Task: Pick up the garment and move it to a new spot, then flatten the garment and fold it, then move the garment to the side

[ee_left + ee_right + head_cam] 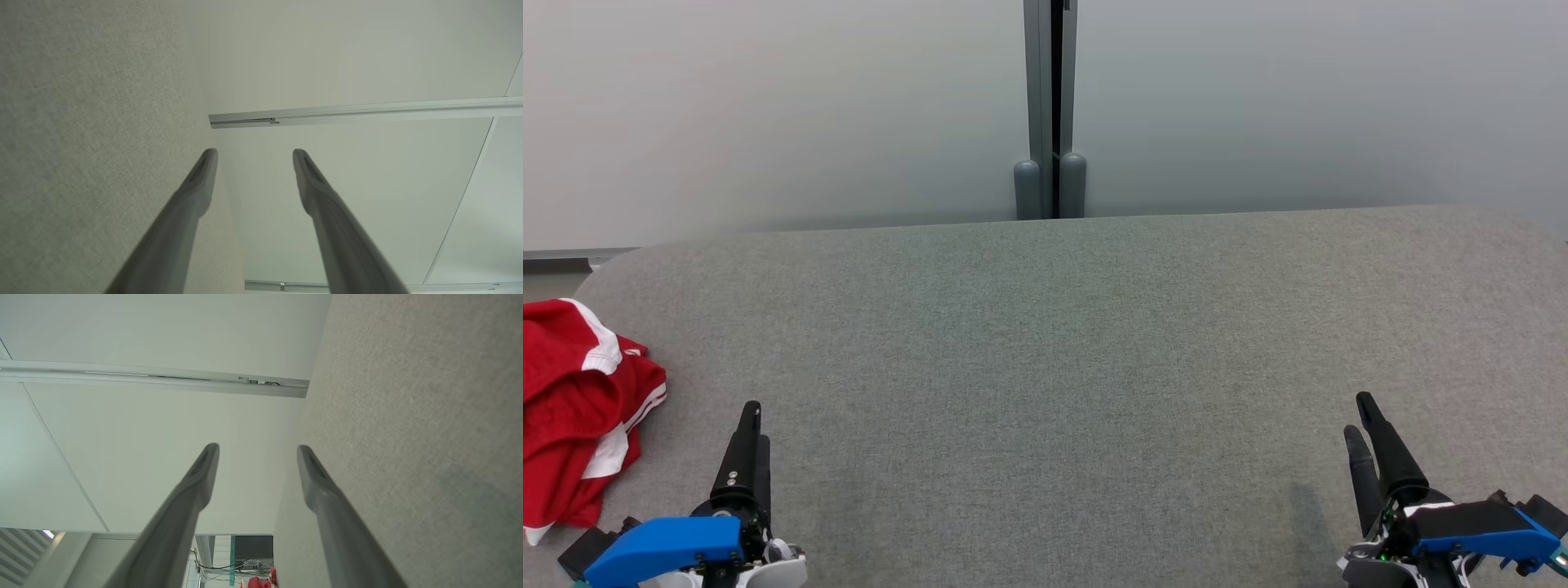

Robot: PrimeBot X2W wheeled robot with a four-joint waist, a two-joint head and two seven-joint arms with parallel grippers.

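The red garment point(580, 408) lay crumpled at the left edge of the table point(1054, 367), near our left gripper point(754, 416). We judged it light, limp and liable to bunch; we would pinch a raised fold by the white trim. That gripper and the right gripper point(1356, 414) stood with fingers apart, holding nothing. No obstacle lay between; the partition post point(1052, 106) stood well behind

Soft, diffuse light, bright without glare; the frosted wall panels point(768, 106) look hazy and flat. The head view is sharp, and the grey fabric tabletop point(1045, 327) shows its weave. A faint shadow lies just left of the right gripper point(1357, 415). In both wrist views the fingers point(192, 192) blur towards the near edge, and the wall rails point(367, 108) run slanted
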